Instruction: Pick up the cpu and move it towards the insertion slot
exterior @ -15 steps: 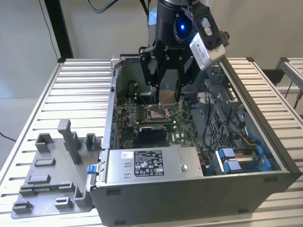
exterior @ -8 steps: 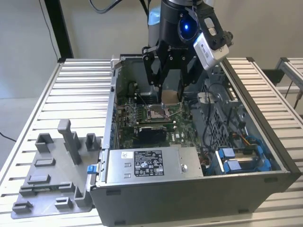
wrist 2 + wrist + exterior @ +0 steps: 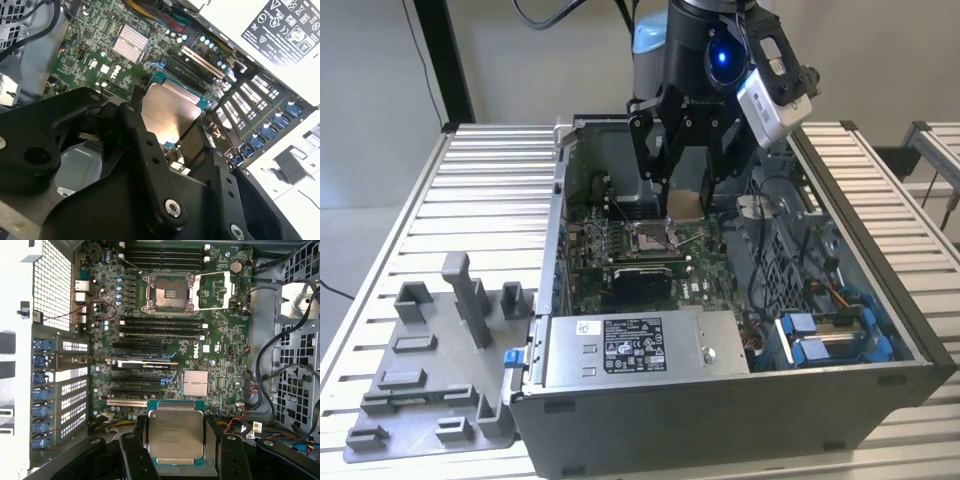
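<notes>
The arm reaches straight down, its gripper [image 3: 685, 200] pointing downward with both black fingers [image 3: 134, 450] clamped on the cpu [image 3: 175, 434].

brushed metal cpu [image 3: 173, 435] (satin sheen), matt black gripper [image 3: 175, 452]

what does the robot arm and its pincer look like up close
The arm is black with a pale blue joint cover and a glowing blue light. A white boxy camera sits on its side, and dark cables loop above. The pincer is matt black, built of chunky linked bars with silver screw heads.
</notes>
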You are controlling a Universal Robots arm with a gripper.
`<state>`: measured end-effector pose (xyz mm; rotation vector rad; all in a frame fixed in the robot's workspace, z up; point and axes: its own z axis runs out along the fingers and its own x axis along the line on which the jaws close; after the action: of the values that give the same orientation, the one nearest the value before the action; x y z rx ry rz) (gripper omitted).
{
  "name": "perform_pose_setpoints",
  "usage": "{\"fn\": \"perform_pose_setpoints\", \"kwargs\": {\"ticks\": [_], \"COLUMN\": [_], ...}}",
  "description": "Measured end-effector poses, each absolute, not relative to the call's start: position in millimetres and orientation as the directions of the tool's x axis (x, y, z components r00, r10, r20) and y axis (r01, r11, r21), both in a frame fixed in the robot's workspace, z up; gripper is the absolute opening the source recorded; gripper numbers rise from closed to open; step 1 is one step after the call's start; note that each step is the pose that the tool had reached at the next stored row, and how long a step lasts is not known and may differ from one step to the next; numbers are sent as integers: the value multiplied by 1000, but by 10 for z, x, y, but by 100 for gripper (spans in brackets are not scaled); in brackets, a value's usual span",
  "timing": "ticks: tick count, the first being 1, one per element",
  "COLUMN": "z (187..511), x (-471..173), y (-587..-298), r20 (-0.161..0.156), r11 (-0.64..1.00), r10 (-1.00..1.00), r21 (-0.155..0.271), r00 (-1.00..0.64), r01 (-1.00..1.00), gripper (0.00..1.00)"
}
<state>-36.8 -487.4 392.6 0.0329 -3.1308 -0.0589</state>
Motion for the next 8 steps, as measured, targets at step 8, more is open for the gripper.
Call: {"fn": "perform_pose_setpoints", "kwargs": {"ticks": [8], "z": [3923], "x": [-368], "y": [-4848], "r20": [10], "r11": [999], "r10": [-21], "r21": [38], "r00": [-1000], "r01": [-21], "gripper": [0]}}
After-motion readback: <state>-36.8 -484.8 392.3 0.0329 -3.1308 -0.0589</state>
